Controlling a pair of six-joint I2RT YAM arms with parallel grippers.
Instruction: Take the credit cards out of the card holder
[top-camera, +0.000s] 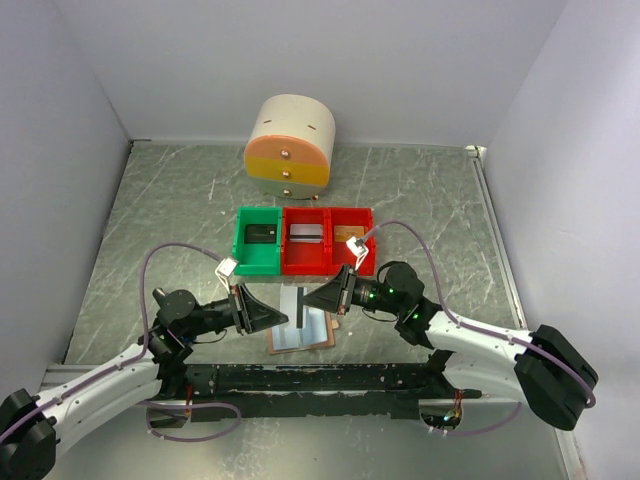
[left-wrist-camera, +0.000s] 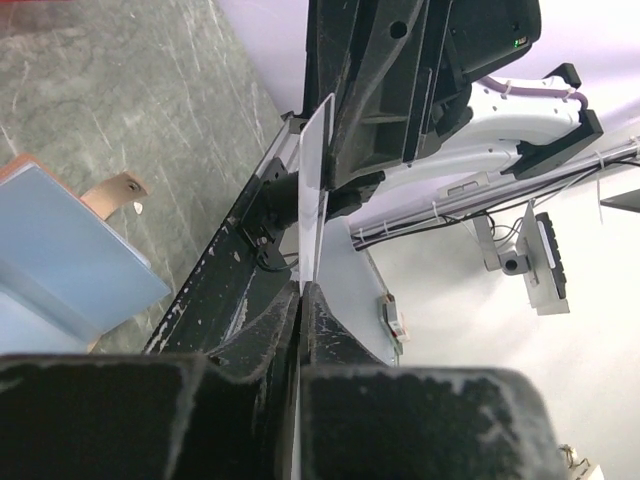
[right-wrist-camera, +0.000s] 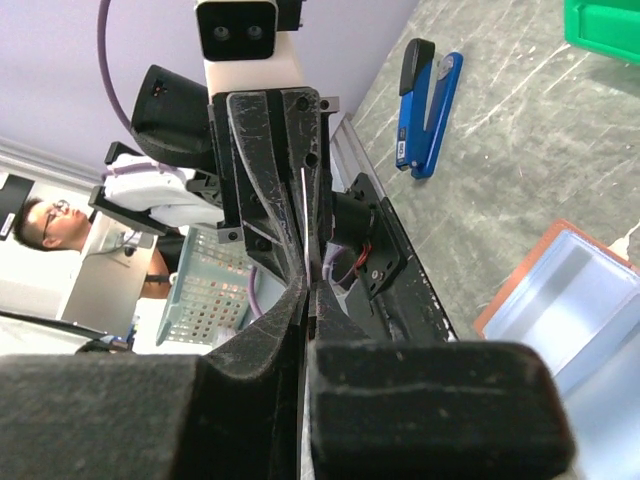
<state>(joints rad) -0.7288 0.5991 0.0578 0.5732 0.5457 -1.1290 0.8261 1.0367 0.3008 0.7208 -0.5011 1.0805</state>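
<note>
The card holder (top-camera: 300, 335) lies flat on the table between the arms, tan with pale blue pockets. It also shows in the left wrist view (left-wrist-camera: 70, 260) and the right wrist view (right-wrist-camera: 590, 290). One credit card (top-camera: 301, 307) is held flat above it. My left gripper (top-camera: 293, 316) and right gripper (top-camera: 308, 300) meet tip to tip, each shut on that card. In the left wrist view the card (left-wrist-camera: 316, 190) rises from my left gripper (left-wrist-camera: 300, 290) to the right gripper. In the right wrist view it (right-wrist-camera: 304, 215) is edge-on in my right gripper (right-wrist-camera: 312, 285).
A green bin (top-camera: 243, 258) and two red bins (top-camera: 302, 262) stand in a row behind the holder; a silvery card (top-camera: 305, 235) lies in the middle one. A round drawer unit (top-camera: 290, 145) is at the back. A blue-and-black gadget (right-wrist-camera: 425, 105) lies on the table.
</note>
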